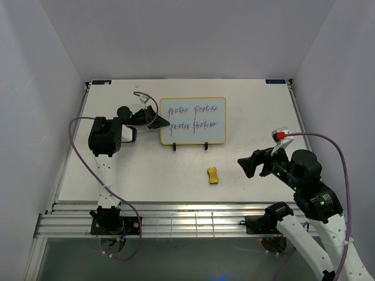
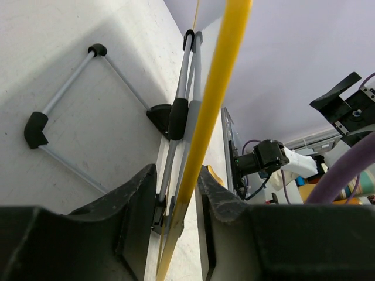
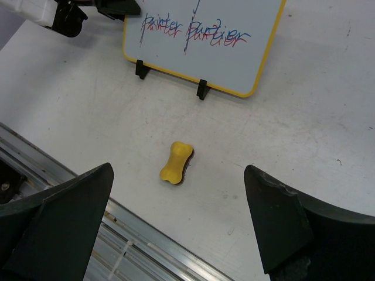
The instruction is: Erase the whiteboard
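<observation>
The whiteboard (image 1: 193,121) stands upright on a grey metal-rod easel (image 1: 174,146) at mid-table, with two rows of purple-red scribbles. My left gripper (image 1: 153,117) is at the board's left edge. In the left wrist view its fingers (image 2: 143,205) close around the yellow frame (image 2: 214,99) and an easel leg (image 2: 179,117). The yellow bone-shaped eraser (image 1: 213,175) lies flat in front of the board. My right gripper (image 1: 249,165) is open and empty, above the table to the eraser's right. In the right wrist view the eraser (image 3: 177,162) and the board (image 3: 205,47) lie ahead of the gripper (image 3: 179,171).
An aluminium rail frame (image 1: 193,219) runs along the near table edge. White walls enclose the table on the left, back and right. The easel's rear rod legs (image 2: 64,99) spread on the table behind the board.
</observation>
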Motion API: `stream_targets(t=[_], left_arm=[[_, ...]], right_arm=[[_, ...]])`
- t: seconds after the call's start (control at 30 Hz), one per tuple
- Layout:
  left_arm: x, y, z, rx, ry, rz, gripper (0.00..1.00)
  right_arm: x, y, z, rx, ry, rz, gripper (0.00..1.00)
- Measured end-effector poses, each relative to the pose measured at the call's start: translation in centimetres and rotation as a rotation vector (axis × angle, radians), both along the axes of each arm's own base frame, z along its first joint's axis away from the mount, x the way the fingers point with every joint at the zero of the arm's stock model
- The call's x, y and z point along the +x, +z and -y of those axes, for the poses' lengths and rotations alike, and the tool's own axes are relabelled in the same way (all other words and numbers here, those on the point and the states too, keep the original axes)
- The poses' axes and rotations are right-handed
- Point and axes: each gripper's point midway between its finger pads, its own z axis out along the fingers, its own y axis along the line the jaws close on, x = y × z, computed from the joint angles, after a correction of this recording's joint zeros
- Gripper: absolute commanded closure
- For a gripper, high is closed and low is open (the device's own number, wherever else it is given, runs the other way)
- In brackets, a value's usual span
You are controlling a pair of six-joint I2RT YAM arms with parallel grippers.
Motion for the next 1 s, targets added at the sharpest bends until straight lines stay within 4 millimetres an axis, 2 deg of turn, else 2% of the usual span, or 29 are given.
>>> stream_targets(t=[0.17,0.23,0.4,0.57,0.87,1.0], left_arm=[[0.5,0.7,0.0,-0.004,-0.001,0.025,0.64],[0.5,0.8,0.0,-0.005,-0.002,0.021,0.7],[0.4,0.8,0.0,-0.005,-0.006,0.014,0.72],[0.4,1.0,0.0,-0.006,-0.006,0.037,1.0],[-0.1,1.0,0.1,-0.009,0.004,0.048,1.0],[-0.7,2.1,0.2,-0.009,0.018,0.048,1.0]], right_arm=[[0.0,0.0,-0.1,0.001,0.003,-0.003,0.02],[0.0,0.0,-0.1,0.001,0.002,-0.003,0.01],[0.0,-0.1,-0.1,0.0,0.002,-0.004,0.01],[0.0,-0.1,-0.1,0.0,0.001,-0.005,0.01],[0.2,-0.1,0.1,-0.004,-0.01,-0.003,0.02],[0.3,-0.1,0.3,-0.008,-0.023,0.0,0.1]])
